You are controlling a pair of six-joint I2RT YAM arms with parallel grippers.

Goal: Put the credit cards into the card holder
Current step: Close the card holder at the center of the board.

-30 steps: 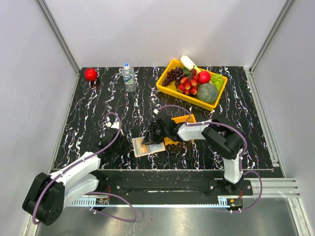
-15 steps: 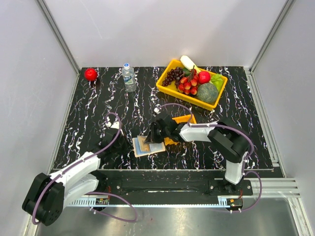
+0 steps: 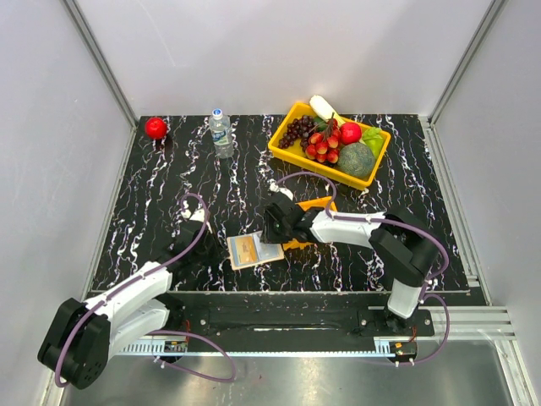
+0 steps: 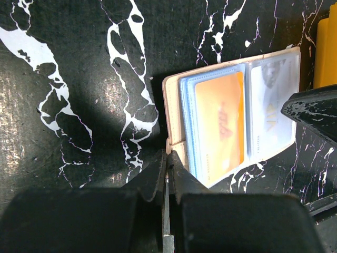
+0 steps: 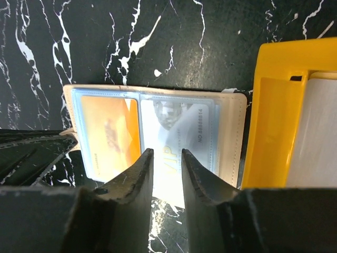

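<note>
The left gripper (image 4: 167,167) has its jaws pressed together at the near corner of the wallet (image 4: 175,87), apparently on the edge of the tan cover. That pinch most likely holds the wallet open and flat and stops it sliding on the table (image 4: 79,79) while the other arm works.

The right gripper (image 5: 167,158) hangs over the open wallet with its jaws a little apart and nothing between them. Its tips sit over the white card (image 5: 197,129), which lies in the sleeve on the tray side. Whether they touch the plastic cannot be told. An orange card (image 5: 108,132) fills the other sleeve. Both cards lie under the clear film, so they look seated.

Narrow, empty jaws over a sleeved card suggest one of two things. The gripper may be nudging the card fully home, or it may be done here and free to fetch another.

Just beside the wallet's far edge stands the small tray (image 5: 274,105). A flat white piece (image 5: 321,126) lies in it, probably a card waiting its turn. Having the tray so close makes each carry short.

Well apart at the back of the table are a fruit bin (image 3: 292,145), a bottle (image 3: 221,133) and a red ball (image 3: 155,127). None of them seems to have a part in this job.
</note>
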